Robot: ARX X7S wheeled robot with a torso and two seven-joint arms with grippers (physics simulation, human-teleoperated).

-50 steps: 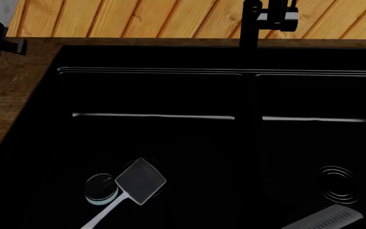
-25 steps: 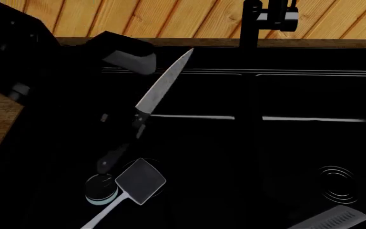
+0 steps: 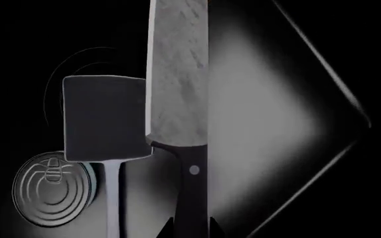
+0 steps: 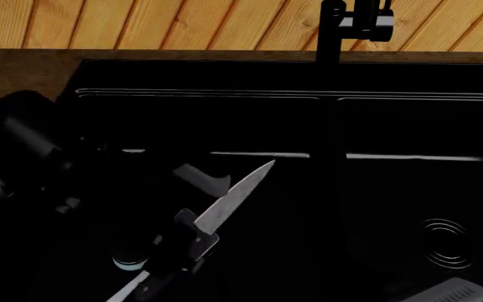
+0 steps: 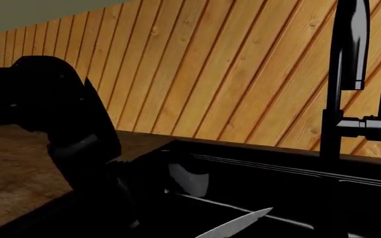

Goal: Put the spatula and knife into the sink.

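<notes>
My left pincer (image 4: pixel 153 242) is clenched on the dark handle of the knife (image 4: pixel 229 201), low inside the left basin of the sink (image 4: pixel 224 94). In the head view the knife's long axis runs from the handle at my pincer up and away toward the faucet (image 4: pixel 332 31), with the tip rising toward the divider between the basins, so the blade leads ahead of my pincer and is tilted, not flat. The left wrist view looks straight down the blade: the spatula (image 3: pixel 104 116) lies on the basin floor just beside the knife, its thin handle roughly parallel to the knife's handle, and a can (image 3: pixel 51 188) stands close by the spatula's neck. I judge that the spatula is already in the sink, so only the knife is left to let go. The coming move turns on height and tilt: I cannot tell whether the knife touches the floor yet. If I release from here it may fall across the spatula blade. My right pincer does not show in any view, and its camera merely watches my left arm (image 5: pixel 71 129) from the side.
</notes>
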